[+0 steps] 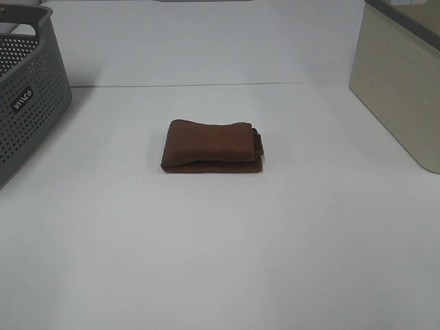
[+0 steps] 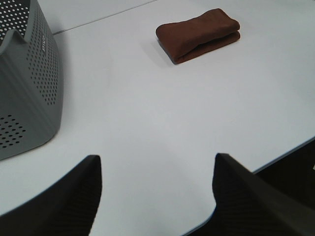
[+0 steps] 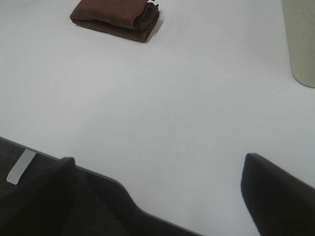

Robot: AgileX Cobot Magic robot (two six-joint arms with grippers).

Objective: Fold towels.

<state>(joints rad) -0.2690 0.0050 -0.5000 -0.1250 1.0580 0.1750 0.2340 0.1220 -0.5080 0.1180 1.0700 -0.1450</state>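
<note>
The dark reddish-brown towel (image 1: pixel 212 146) lies folded into a compact stack in the middle of the white table. It also shows in the left wrist view (image 2: pixel 199 34) and in the right wrist view (image 3: pixel 118 17), where a bit of its white tag peeks out at one end. My left gripper (image 2: pixel 155 196) is open and empty, far from the towel near the table's front edge. My right gripper (image 3: pixel 157 196) is open and empty, also back at the front edge. Neither gripper shows in the exterior high view.
A grey perforated basket (image 1: pixel 24 89) stands at the table's left, also close in the left wrist view (image 2: pixel 27 83). A beige bin (image 1: pixel 402 82) stands at the back right, seen also in the right wrist view (image 3: pixel 300 39).
</note>
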